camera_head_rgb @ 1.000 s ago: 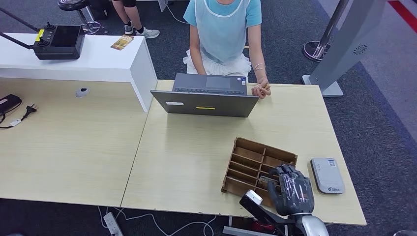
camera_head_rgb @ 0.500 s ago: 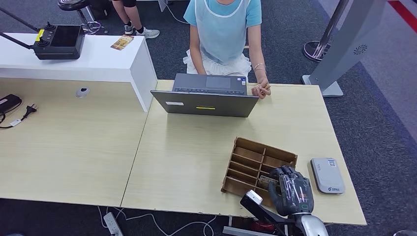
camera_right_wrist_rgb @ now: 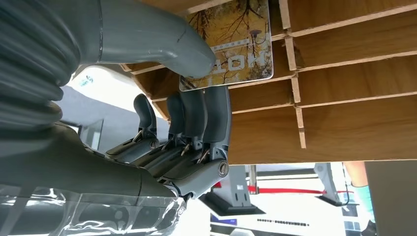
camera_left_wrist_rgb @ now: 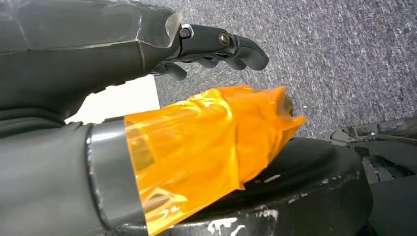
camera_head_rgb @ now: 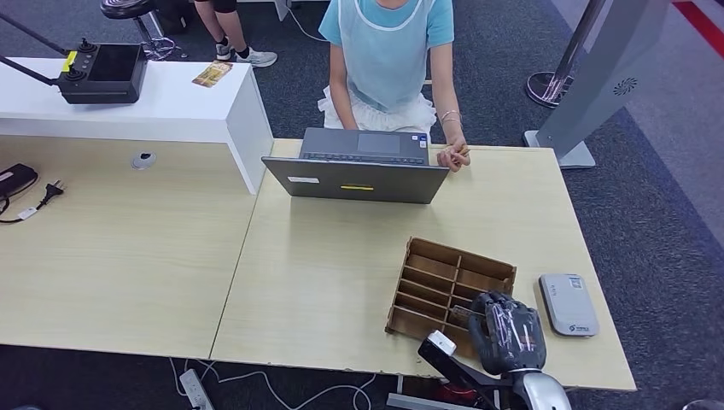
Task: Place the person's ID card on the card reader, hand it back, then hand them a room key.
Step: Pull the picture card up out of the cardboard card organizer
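My right hand (camera_head_rgb: 505,331) is at the near right corner of the wooden slotted organizer (camera_head_rgb: 444,273). In the right wrist view this hand (camera_right_wrist_rgb: 162,123) pinches a room key card (camera_right_wrist_rgb: 236,49) printed with autumn trees, thumb on its face and fingers beneath, over the organizer's slots (camera_right_wrist_rgb: 354,118). The grey card reader (camera_head_rgb: 568,304) lies flat on the table just right of the organizer. My left hand (camera_left_wrist_rgb: 147,54) hangs over grey carpet, holding nothing, its fingers (camera_left_wrist_rgb: 221,44) loosely bent and apart from the orange-taped thumb (camera_left_wrist_rgb: 211,137).
A person in a light blue top sits at the far side with a hand (camera_head_rgb: 455,155) beside the open laptop (camera_head_rgb: 359,166). A white counter (camera_head_rgb: 171,107) with a black controller is at the far left. A grey stand (camera_head_rgb: 598,77) rises at the far right.
My right hand has closed slightly more on the card. Nothing else has moved.
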